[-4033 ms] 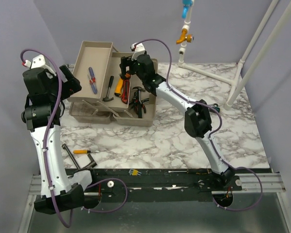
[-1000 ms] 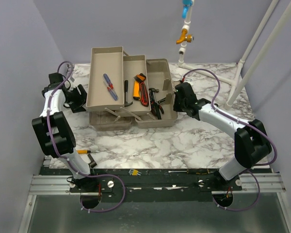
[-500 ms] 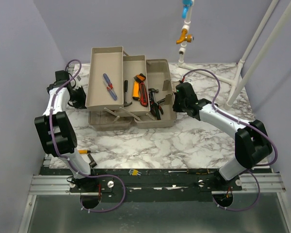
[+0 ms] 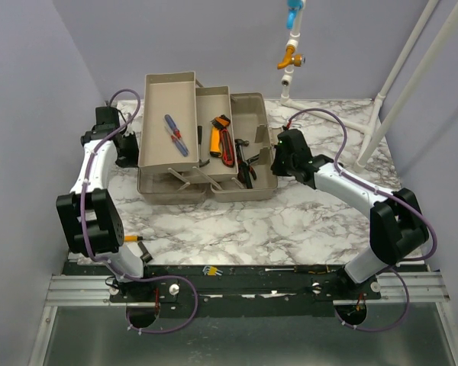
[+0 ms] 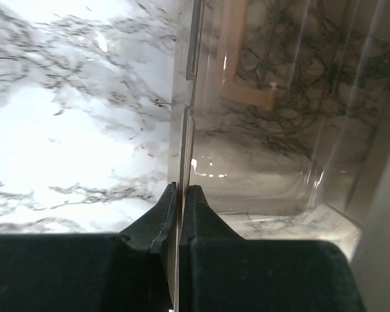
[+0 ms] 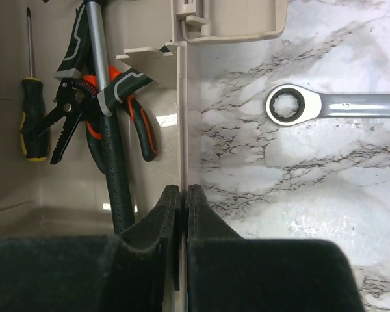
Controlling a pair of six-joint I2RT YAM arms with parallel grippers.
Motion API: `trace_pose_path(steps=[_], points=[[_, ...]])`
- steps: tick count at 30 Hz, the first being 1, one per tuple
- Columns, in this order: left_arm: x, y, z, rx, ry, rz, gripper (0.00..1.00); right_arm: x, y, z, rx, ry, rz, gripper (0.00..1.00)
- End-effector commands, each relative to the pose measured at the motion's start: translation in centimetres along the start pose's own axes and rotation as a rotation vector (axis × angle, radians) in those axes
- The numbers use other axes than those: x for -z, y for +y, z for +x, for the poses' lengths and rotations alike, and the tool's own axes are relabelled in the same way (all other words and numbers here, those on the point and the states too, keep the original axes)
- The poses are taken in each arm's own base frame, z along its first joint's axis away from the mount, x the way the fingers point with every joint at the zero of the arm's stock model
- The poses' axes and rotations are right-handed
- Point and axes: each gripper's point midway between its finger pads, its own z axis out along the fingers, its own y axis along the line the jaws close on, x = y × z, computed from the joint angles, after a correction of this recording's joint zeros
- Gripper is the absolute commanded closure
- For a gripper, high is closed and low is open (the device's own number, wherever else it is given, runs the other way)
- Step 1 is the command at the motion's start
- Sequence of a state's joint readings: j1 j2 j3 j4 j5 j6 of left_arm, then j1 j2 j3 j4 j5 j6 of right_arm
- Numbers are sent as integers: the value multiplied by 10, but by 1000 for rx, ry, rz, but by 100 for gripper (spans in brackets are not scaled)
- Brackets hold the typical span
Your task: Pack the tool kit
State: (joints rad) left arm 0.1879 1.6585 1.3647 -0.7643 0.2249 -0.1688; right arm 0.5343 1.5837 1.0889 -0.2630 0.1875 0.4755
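Observation:
The beige tool kit [image 4: 252, 107] stands open at the back of the table, its trays fanned out to the left. In them lie a blue-and-red tool [image 4: 173, 135], an orange knife [image 4: 217, 126], a hammer [image 6: 114, 162], pliers [image 6: 133, 104] and a screwdriver [image 6: 29, 123]. My left gripper [image 4: 130, 150] is shut on the thin clear plastic wall [image 5: 188, 97] at the kit's left side, seen edge-on above the left gripper [image 5: 181, 188]. My right gripper [image 4: 273, 160] is shut on the kit's right wall [image 6: 182, 130], which rises straight up from the right gripper [image 6: 182, 188].
A ring spanner [image 6: 338, 104] lies on the marble right of the kit. An orange-handled screwdriver [image 4: 131, 239] and small hex keys [image 4: 211, 269] lie near the front edge. A white pipe frame [image 4: 382, 99] stands at the back right.
The left gripper has moved in to the kit's left side and shut on the clear wall. The right gripper has shut on the right wall; the kit has barely moved.

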Motion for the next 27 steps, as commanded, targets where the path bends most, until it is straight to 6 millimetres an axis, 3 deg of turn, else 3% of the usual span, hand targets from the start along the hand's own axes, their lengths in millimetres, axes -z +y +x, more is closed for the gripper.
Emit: trace_pose_path(steps=[1,10,16,18,21,27], points=[[57,5,-34,-23,-230,-137,100,4,36,14,-44,63,-158,99],[96,-10,-50,-65,-393,-159,100,-2,43,15,-68,61,-140,99],[129,-30,-59,-134,-507,-212,100,-1,52,16,-88,9,-24,99],[142,-31,-63,-140,-550,-238,100,0,59,17,-88,0,-16,99],[158,-48,-66,-188,-598,-253,100,6,76,19,-83,-21,-40,99],[185,-79,-71,-290,-669,-327,100,20,125,32,-75,-26,-176,99]])
